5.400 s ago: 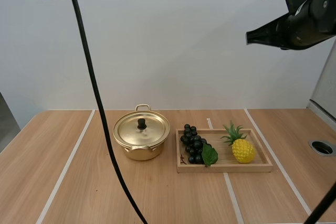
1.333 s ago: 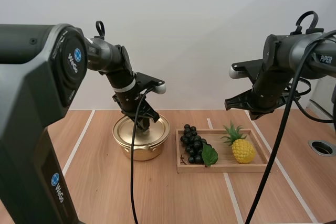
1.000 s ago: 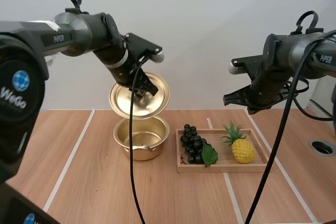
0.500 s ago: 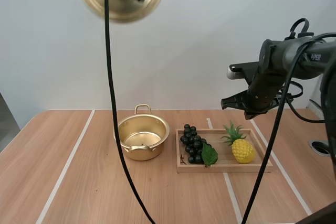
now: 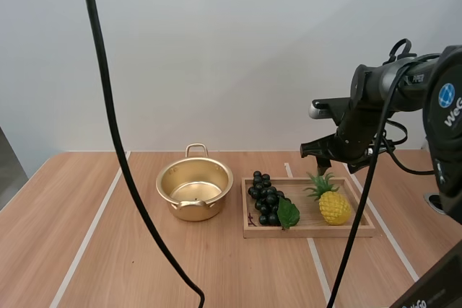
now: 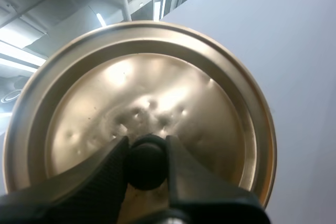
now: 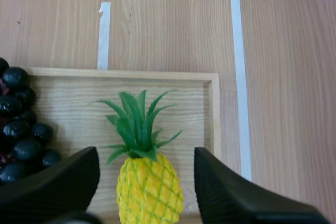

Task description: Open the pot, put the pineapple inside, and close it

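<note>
One pot [image 5: 193, 205]; one lid [image 6: 157, 87]; one pineapple [image 5: 334, 207]

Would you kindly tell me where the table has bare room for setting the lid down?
Bare wood lies left of the pot, across the table in front of it, and right of the wooden tray. The tray is crowded: grapes, pineapple, with the right gripper open over it.

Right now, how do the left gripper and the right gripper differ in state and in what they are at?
The left gripper is shut on the black knob of the lid; the right gripper is open and holds nothing. The left gripper carries that gold lid while the pot stands open; the right gripper hangs above the pineapple on the wooden tray, one finger to each side of it. Both have two black fingers.
</note>
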Robot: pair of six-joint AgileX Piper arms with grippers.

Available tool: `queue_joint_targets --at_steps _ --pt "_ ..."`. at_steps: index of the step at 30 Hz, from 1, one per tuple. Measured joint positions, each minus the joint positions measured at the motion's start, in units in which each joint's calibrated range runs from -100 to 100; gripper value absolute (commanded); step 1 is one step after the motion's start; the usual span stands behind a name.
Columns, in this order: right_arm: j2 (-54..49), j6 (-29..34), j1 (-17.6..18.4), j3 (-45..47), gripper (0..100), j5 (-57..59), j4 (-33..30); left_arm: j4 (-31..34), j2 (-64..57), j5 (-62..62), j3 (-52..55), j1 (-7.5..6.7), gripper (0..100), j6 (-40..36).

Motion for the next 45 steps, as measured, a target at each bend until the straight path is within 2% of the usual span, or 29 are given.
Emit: queue_joint_targets --at_steps 26,45 --pt "8.7 0.0 0.0 4.9 100 -4.5 -0.6 0.0 0.2 12.1 -2.5 0.00 0 0.5" --pt "12.6 0.0 0.0 9.2 100 -15.3 -2.3 0.0 0.2 14.8 -2.6 0.00 0 0.5"
